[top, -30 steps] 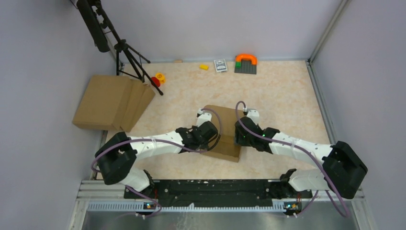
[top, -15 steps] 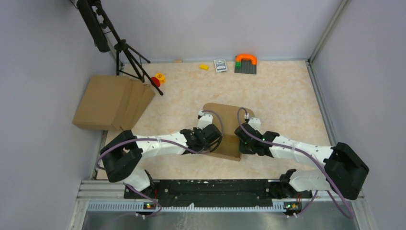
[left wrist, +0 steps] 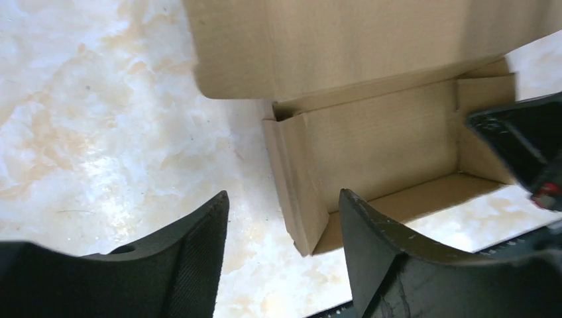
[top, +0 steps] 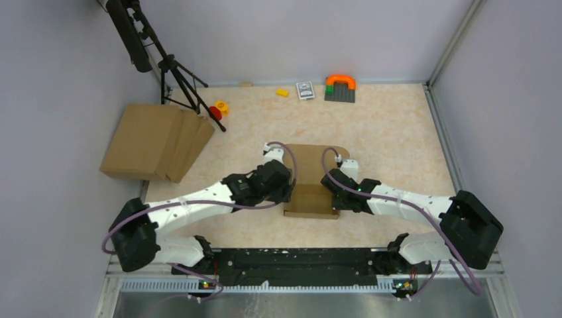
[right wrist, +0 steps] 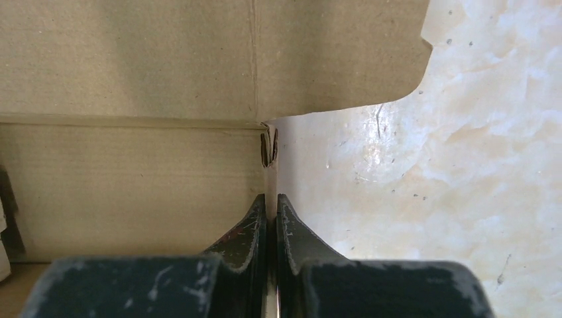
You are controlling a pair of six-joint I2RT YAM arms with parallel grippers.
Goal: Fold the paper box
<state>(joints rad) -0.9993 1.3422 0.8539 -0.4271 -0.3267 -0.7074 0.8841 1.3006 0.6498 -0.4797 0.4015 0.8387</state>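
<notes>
The paper box (top: 310, 200) lies in the middle of the table as a shallow brown tray, its lid flap (top: 311, 156) spread flat behind it. In the left wrist view my left gripper (left wrist: 283, 195) stands open, with the left wall of the paper box (left wrist: 391, 139) just ahead of the gap and touching neither finger. From above, the left gripper (top: 285, 187) is at the box's left side. My right gripper (right wrist: 271, 199) is shut on the thin right wall of the box (right wrist: 132, 172). From above, the right gripper (top: 334, 195) is at the box's right side.
A pile of flat brown cardboard (top: 156, 139) lies at the left, next to a black tripod (top: 173, 69). Small toys sit along the back wall: an orange and green block on a grey plate (top: 340, 87), a card pack (top: 305, 89), a yellow piece (top: 282, 93).
The left gripper has opened and let go of the box's left wall. The right gripper has closed on the right wall. The box has turned square to the table's near edge.
</notes>
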